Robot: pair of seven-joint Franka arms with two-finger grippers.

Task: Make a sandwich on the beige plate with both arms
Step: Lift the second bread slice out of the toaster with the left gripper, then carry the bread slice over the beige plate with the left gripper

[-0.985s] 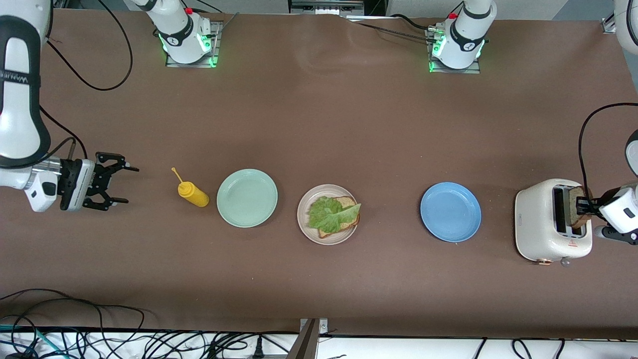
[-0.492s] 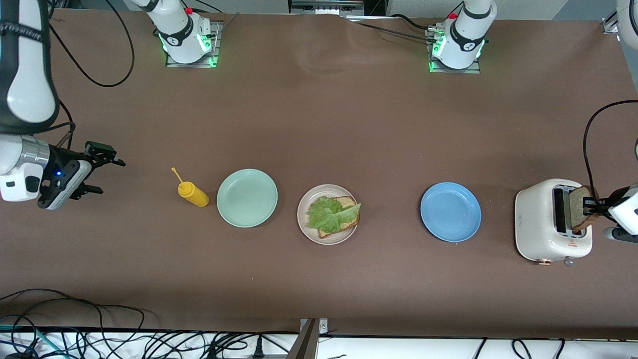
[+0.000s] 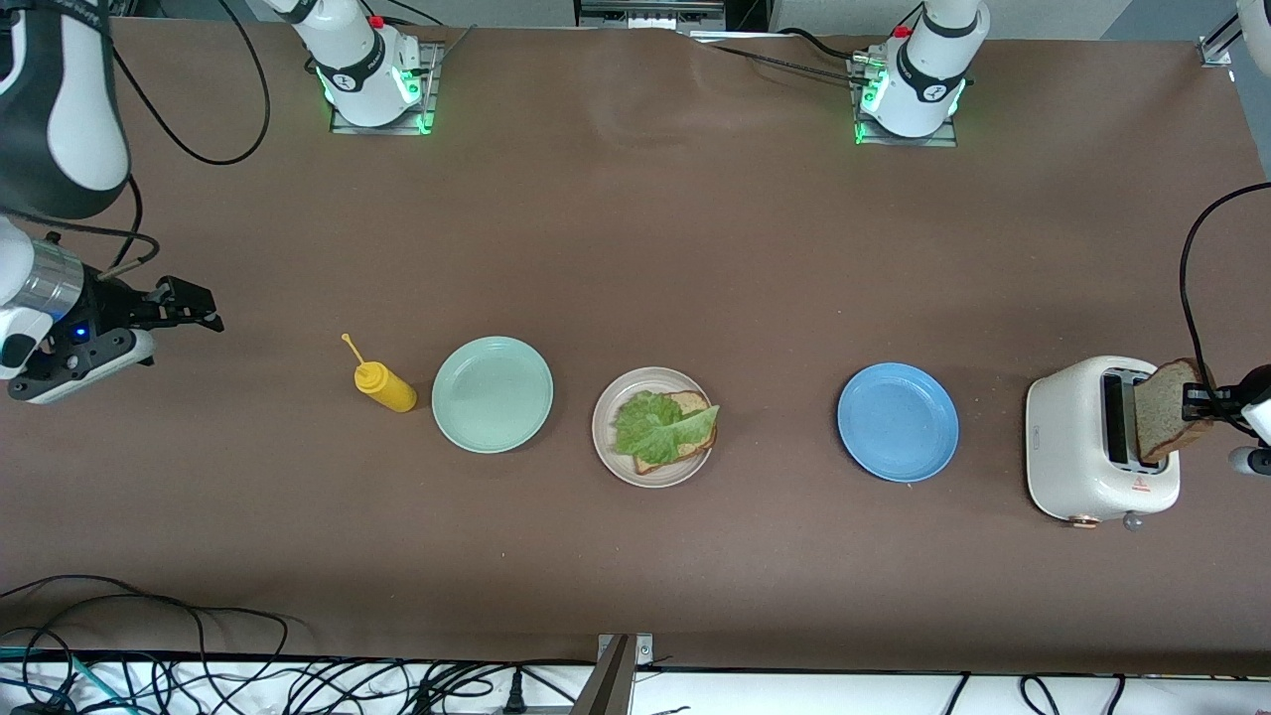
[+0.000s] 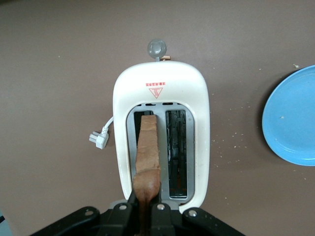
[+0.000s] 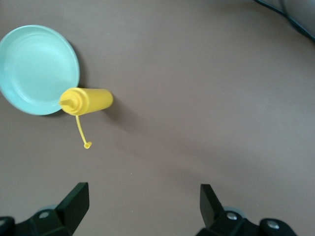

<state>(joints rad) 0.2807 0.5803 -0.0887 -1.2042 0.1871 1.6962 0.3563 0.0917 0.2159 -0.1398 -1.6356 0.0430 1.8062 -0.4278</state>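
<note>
- A slice of bread (image 3: 1170, 409) is held clamped in the left gripper (image 3: 1197, 405) directly over the toaster (image 3: 1082, 442), at the left arm's end of the table (image 3: 635, 248); in the left wrist view the slice (image 4: 147, 152) is seen edge-on above one slot.
- The beige plate (image 3: 608, 437) is found mid-table, between the mint-green plate (image 3: 493, 394) and the blue plate (image 3: 898, 422).
- On the beige plate, one bread slice (image 3: 685, 437) is covered by a lettuce leaf (image 3: 655, 425); a second slice beneath may be present, but this is unclear.
- The right gripper (image 3: 189, 306) is held with its fingers wide apart over bare table at the right arm's end, near the yellow squeeze bottle (image 3: 384, 386), which stands beside the mint-green plate.
</note>
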